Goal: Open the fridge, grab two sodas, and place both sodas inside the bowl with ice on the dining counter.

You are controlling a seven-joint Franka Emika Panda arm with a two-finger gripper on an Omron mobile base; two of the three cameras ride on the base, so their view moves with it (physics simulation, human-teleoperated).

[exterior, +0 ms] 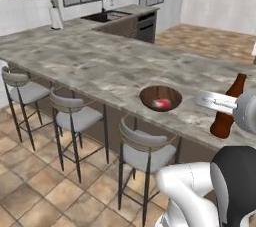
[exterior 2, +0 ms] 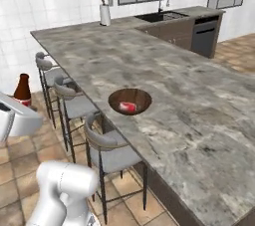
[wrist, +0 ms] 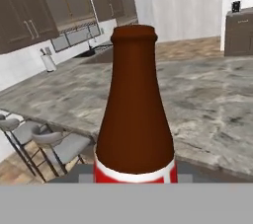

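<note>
Jaws: clamped on the bottle (wrist: 134,114), judging by the hand view, where it stands upright and close between the fingers at the label band; the fingertips themselves are hidden. Gripper (exterior: 225,105) seen at the right edge of the left base view, holding the bottle beside the counter (exterior: 100,66) edge, near the bowl (exterior: 160,98) but not yet over it.

Bottle: dark brown, glossy, long tapering neck, rounded shoulder, red label with a white stripe. Judged rigid, smooth and rather slippery; top-heavy if taken high. Best hold is low on the straight body at the label, as now. Likely breakable if dropped, so set down gently.

Bowl: shallow, round, dark-brown wood with a rim paler than its well. Sits near the counter's stool-side edge. Judged light, so it may slide or tip if the bottle is pushed against the rim.

Contents of bowl: a small red-and-pale shape (exterior 2: 127,106); whether can, ice or both, I cannot tell.

Counter: broad grey-beige veined marble top, flat, hard, polished; brown base.

Stools (exterior: 145,153): three along the counter, grey padded seats, curved low backs, thin dark metal legs.

Floor (exterior: 30,191): tan square tiles.

Task standing, as judged: one soda in hand, awaiting placement in the bowl.
</note>
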